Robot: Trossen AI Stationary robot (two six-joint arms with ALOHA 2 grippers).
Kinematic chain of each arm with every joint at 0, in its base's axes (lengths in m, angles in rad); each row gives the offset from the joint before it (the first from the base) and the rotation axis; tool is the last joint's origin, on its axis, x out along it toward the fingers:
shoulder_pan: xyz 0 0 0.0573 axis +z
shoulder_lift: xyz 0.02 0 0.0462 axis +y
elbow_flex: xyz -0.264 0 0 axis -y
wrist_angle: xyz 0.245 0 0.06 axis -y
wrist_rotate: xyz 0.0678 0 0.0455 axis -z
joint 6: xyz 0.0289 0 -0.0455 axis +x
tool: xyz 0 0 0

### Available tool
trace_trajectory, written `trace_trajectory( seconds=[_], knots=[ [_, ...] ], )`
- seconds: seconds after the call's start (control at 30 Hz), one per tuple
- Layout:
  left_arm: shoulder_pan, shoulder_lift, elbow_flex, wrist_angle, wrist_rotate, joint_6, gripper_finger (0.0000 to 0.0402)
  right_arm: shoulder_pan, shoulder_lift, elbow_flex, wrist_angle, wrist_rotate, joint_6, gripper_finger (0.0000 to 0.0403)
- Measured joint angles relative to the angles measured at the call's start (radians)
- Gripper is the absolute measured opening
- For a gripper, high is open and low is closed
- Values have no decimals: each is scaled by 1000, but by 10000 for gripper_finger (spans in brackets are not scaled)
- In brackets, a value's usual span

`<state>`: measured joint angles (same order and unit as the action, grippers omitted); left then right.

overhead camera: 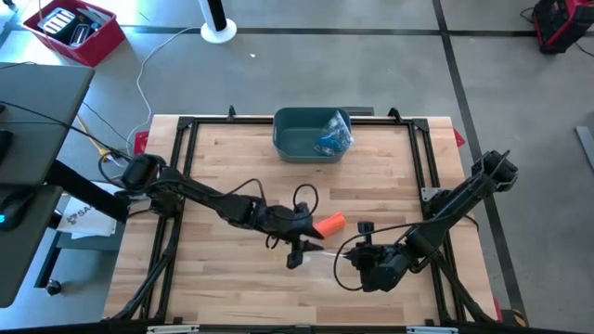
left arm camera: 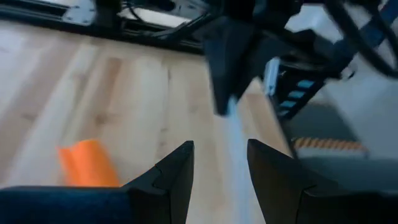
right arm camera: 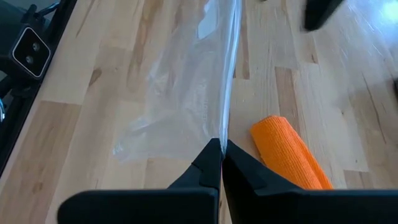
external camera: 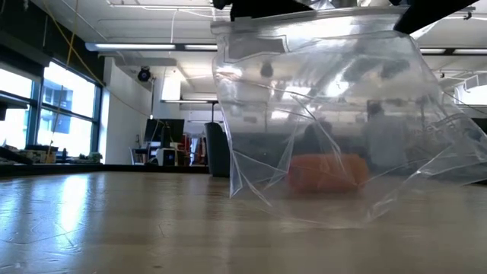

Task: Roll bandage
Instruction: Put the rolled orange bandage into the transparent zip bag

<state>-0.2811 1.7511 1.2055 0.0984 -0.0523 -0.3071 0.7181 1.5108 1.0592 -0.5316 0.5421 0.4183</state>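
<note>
The bandage is a rolled orange cylinder point(overhead camera: 329, 224) lying on its side on the wooden table, also visible in the right wrist view point(right arm camera: 289, 152) and, through plastic, in the low view point(external camera: 327, 172). A clear plastic bag point(external camera: 319, 114) hangs beside it, and the roll is outside the bag. My right gripper point(right arm camera: 221, 149) is shut on the bag's top edge. My left gripper point(left arm camera: 221, 180) stands open at mid-table point(overhead camera: 299, 252). Its fingers are on either side of the bag's edge strip point(left arm camera: 233, 134), and no touch shows. My right gripper pinches the bag's stiff top edge point(right arm camera: 224, 134) between its two fingers, at the end nearest the arm. The fingers slant down from the table's right side and lie along the edge. The bag hangs below, its slack lower part point(external camera: 319, 217) resting on the table.
A teal bin point(overhead camera: 290, 139) holding a blue packet stands at the table's far edge. Black frame rails point(overhead camera: 186, 167) run along the table's sides. A red crate point(overhead camera: 97, 42) sits on the floor beyond the far left corner.
</note>
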Motion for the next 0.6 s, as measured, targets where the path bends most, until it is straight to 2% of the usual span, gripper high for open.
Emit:
trace_trajectory(
  seconds=[0.1, 0.33, 0.6],
  knots=[
    [-5, 31, 1, 34, -1, -72, 145, 0, 0, 0, 0, 0, 0, 0],
    [-3, 100, 1, 29, 0, -122, 145, 0, 0, 0, -2, 0, 1, 0],
    [-8, 95, 0, 29, 17, -137, 145, 0, 0, 0, -3, 0, 0, 0]
  ],
)
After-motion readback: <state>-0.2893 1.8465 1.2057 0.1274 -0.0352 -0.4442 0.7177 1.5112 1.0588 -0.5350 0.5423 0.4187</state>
